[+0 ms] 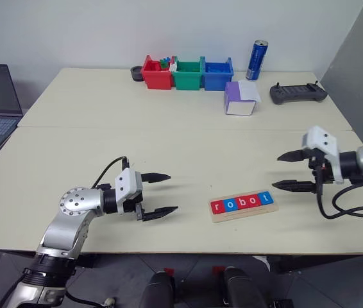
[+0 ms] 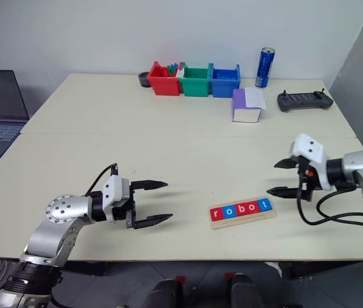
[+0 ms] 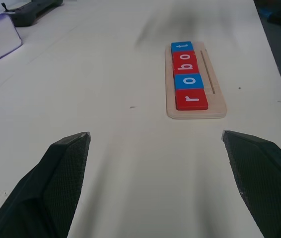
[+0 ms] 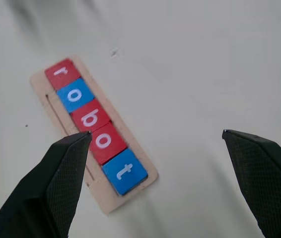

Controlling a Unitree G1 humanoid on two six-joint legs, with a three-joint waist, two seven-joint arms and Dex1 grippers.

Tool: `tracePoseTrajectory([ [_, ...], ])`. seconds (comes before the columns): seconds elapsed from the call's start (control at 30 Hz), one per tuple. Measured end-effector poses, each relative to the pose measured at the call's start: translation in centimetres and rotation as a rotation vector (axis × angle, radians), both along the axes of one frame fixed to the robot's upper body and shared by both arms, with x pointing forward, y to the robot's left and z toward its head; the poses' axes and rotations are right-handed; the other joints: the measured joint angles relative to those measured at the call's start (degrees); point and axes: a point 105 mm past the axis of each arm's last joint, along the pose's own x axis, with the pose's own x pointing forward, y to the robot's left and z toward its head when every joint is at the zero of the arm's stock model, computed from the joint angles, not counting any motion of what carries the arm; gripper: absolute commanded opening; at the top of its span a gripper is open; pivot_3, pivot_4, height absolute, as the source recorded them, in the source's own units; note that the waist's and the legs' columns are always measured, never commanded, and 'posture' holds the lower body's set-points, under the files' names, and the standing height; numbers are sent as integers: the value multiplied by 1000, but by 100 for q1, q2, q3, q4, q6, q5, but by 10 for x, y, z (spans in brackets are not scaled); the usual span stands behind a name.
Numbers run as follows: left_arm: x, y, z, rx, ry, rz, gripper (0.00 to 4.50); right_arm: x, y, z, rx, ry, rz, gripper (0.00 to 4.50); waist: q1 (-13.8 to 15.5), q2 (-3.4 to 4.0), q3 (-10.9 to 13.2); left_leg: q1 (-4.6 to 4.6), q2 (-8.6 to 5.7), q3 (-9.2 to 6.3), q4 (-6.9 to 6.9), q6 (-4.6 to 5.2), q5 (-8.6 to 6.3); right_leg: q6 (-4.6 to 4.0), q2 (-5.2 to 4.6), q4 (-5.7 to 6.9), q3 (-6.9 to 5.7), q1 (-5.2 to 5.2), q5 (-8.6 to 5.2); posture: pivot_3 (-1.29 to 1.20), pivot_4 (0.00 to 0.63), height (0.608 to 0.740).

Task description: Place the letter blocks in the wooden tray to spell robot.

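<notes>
Five letter blocks (image 1: 242, 202) lie in the wooden tray (image 1: 244, 208) on the table (image 1: 168, 128), spelling robot, between the wide-open, empty left gripper (image 1: 163, 193) and right gripper (image 1: 283, 171).

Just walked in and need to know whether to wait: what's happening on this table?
The spelling job looks finished. Five letter blocks sit in a row in the wooden tray and read "robot". Neither arm is holding anything: the right gripper hangs open just right of the tray, and the left gripper is open over bare table to the tray's left.
</notes>
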Motion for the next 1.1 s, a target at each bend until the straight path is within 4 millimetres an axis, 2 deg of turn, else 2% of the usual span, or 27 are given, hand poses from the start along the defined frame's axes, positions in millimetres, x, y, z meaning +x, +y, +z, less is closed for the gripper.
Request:
tracePoseTrajectory([
  [0.2,1,0,2,1,-3,-8,4500,-9,-28,-50,-35,103,-127,4482,-3,-2,-1,0,0,3,0,0,0,0,0,0,3,0,0,0,150,740],
  [0.27,1,0,2,1,-1,-8,4500,-11,-32,-58,-41,113,-129,4482,-26,-1,-1,5,0,4,0,0,0,0,1,2,5,0,0,0,150,740],
  [0.4,1,0,2,2,1,-9,4500,-15,-24,-53,-25,88,-34,4482,-34,-1,-1,8,2,3,0,0,0,1,3,5,4,1,0,0,150,740],
  [0.53,1,-1,2,4,2,-16,4500,-8,-14,-42,-43,37,84,4482,-27,-2,-1,7,2,4,3,0,0,2,2,2,5,2,0,0,150,740],
  [0.77,1,0,2,6,4,-15,4500,-1,-13,-51,-71,121,205,4482,-17,-2,0,3,1,3,0,0,0,1,2,0,4,1,1,0,150,740],
  [0.87,0,2,1,9,7,-6,4500,0,-10,-47,-85,111,258,4482,-15,-2,0,3,2,2,0,0,0,0,2,0,3,1,0,0,150,740],
  [1.1,-1,5,-3,13,20,8,4500,-1,-7,-57,-217,39,396,4482,-16,-1,0,6,2,3,0,0,0,0,2,1,3,1,0,0,150,740],
])
